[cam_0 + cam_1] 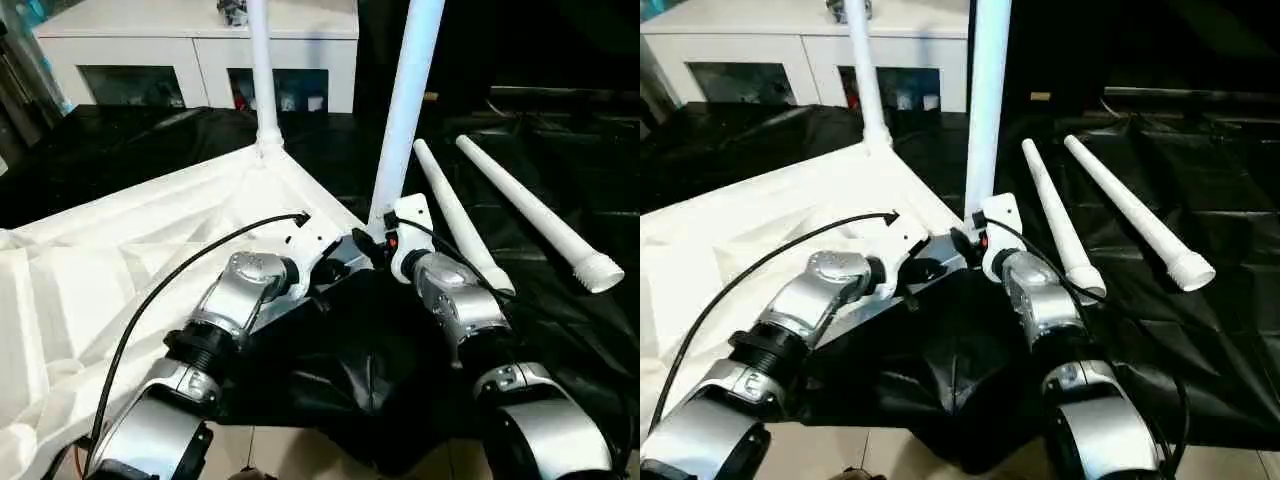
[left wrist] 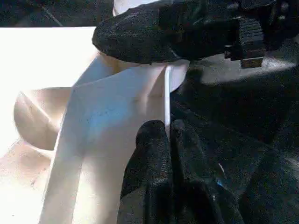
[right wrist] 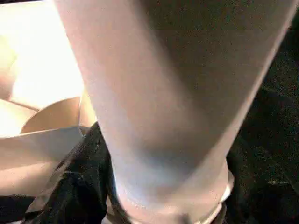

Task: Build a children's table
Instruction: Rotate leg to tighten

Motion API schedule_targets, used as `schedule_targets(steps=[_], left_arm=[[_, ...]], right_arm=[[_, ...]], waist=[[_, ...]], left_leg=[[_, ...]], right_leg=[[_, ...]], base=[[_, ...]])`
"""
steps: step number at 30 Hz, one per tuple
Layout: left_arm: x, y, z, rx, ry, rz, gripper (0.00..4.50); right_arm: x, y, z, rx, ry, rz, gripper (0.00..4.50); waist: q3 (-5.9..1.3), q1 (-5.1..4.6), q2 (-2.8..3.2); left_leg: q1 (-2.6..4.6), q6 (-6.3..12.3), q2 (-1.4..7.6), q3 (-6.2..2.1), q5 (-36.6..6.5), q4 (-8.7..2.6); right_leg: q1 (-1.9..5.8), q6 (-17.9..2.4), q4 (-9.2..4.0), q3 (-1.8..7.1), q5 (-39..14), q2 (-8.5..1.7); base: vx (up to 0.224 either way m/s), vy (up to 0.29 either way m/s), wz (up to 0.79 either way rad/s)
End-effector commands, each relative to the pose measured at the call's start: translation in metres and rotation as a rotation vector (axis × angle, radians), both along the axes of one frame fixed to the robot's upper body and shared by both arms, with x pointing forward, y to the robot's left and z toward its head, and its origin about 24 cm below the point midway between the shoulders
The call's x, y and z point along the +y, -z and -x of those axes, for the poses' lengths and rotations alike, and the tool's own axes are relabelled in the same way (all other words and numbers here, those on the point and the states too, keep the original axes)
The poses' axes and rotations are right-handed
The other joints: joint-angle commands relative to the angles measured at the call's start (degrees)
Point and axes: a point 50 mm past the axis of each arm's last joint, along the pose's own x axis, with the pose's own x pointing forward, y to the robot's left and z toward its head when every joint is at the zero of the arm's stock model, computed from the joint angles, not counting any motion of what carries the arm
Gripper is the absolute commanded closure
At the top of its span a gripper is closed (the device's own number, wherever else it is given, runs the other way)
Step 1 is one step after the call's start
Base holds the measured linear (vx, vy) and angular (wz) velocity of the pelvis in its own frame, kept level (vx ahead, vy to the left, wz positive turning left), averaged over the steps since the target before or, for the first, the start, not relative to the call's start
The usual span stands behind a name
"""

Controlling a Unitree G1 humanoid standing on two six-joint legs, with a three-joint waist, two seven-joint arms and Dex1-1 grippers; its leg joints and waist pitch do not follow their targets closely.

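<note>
I see the white tabletop [image 1: 150, 250] lying upside down on the black cloth [image 1: 1200, 330], with its ribbed side up. Two legs already stand in it: one leg [image 1: 262, 75] at the far corner, and a second leg [image 1: 405, 100] at the near corner, just in front of both pincers. The tops of both legs are cut off by the upper edge.

My left pincer [image 2: 166, 140] is closed on the thin rim of the tabletop, right beside the near corner socket. In the left wrist view the two black fingers press together with the white edge between their tips. In the head views the fingers stick out past the white wrist housing.

My right pincer [image 1: 368, 243] is at the base of the second leg. The right wrist view is very close, and the leg covers almost everything, so I see a dark finger [image 3: 70, 186] on each side of it. I cannot tell if the fingers really press on the leg.

Two spare legs [image 1: 1060, 215] [image 1: 1140, 215] lie on the cloth to the right of the right pincer, near each other but apart. A white cabinet [image 1: 200, 50] stands behind, partly cut off.
</note>
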Motion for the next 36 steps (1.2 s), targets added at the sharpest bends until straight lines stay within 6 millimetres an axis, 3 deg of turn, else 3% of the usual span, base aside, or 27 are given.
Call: schedule_targets(steps=[1, 5, 6, 12, 17, 19, 22, 27, 29, 36], left_arm=[[-0.018, -0.013, 0.001, -0.06, 0.079, 0.034, 4.5], [-0.013, -0.008, 0.008, -0.046, 0.165, 0.017, 4.5], [-0.012, -0.007, 0.009, -0.044, 0.175, 0.014, 4.5], [-0.002, -0.006, 0.019, -0.023, 0.3, 0.014, 4.5], [0.006, -0.007, 0.026, -0.01, 0.408, 0.021, 4.5], [0.014, -0.007, 0.031, 0.013, 0.477, 0.014, 4.5], [0.017, -0.007, 0.032, 0.025, 0.495, 0.009, 4.5], [0.022, -0.008, 0.039, 0.081, 0.571, 0.013, 4.5], [0.023, -0.008, 0.04, 0.083, 0.578, 0.01, 4.5], [0.022, -0.007, 0.036, 0.074, 0.524, 0.012, 4.5]], right_arm=[[0.023, 0.018, 0.012, 0.084, -0.097, -0.009, 1.06], [0.021, 0.012, 0.012, 0.035, -0.175, 0.013, 0.72], [0.021, 0.011, 0.012, 0.029, -0.19, 0.015, 0.72], [0.008, 0.002, 0.021, -0.017, -0.449, 0.019, 0.72], [-0.007, -0.006, 0.03, -0.025, -0.606, 0.01, 0.72], [-0.02, -0.01, 0.041, 0.006, -0.745, 0.005, 0.72], [-0.024, -0.011, 0.046, 0.025, -0.796, 0.006, 0.72], [-0.028, -0.01, 0.054, 0.074, -0.857, -0.008, 1.18], [-0.025, -0.009, 0.057, 0.079, -0.872, -0.011, 1.42], [-0.018, -0.006, 0.058, 0.075, -0.837, -0.034, 1.73]], waist=[[-4.15, 0.14, -0.32], [-4.0, 0.15, -0.24], [-3.93, -0.09, -0.31], [-3.87, 0.09, -0.29], [-3.81, 0.76, -0.2], [-3.95, 1.12, -0.29], [-3.94, 1.49, -0.2], [-3.81, 1.7, -0.29], [-3.77, 1.61, -0.01], [-3.77, 1.48, -0.32]], left_leg=[[0.84, 4.14, 2.56, -0.83, -7.63, -3.67], [0.96, 3.87, 2.72, -0.92, -9.64, -3.83], [0.72, 3.71, 2.71, -0.92, -9.85, -3.91], [0.97, 4.31, 2.85, -0.84, -10.55, -3.88], [0.99, 4.47, 3.07, -0.81, -10.62, -3.9], [1.06, 4.89, 3.07, -0.73, -10.21, -3.75], [1.08, 5.28, 3.19, -0.67, -9.65, -3.73], [1.17, 4.19, 3.19, -0.75, -10.78, -3.93], [1.11, 3.83, 3.19, -0.85, -10.88, -4.03], [1.16, 3.16, 3.05, -0.76, -10.99, -3.99]], right_leg=[[3.07, -15.04, -3.8, 2.24, -3.46, -4.63], [3.0, -14.8, -4.07, 2.19, -6.68, -4.73], [3.15, -14.69, -3.99, 2.23, -6.77, -4.72], [3.05, -15.07, -4.02, 2.22, -6.62, -4.6], [3.01, -15.01, -4.01, 2.27, -6.96, -4.61], [3.11, -14.97, -3.87, 2.25, -6.37, -4.5], [2.79, -15.3, -3.77, 2.22, -5.87, -4.53], [2.74, -14.73, -4.02, 2.26, -9.03, -4.59], [2.71, -14.5, -4.0, 2.29, -9.39, -4.56], [2.64, -14.1, -4.24, 2.36, -10.35, -4.62]], base=[[0.0, 0.0, 0.0], [0.0, 0.0, 0.0], [0.0, 0.0, 0.0], [0.0, 0.0, 0.0], [0.0, 0.0, 0.0], [0.0, 0.0, 0.0], [0.0, 0.0, 0.0], [0.0, 0.0, 0.0], [0.0, 0.0, 0.0], [0.0, 0.0, 0.0]])
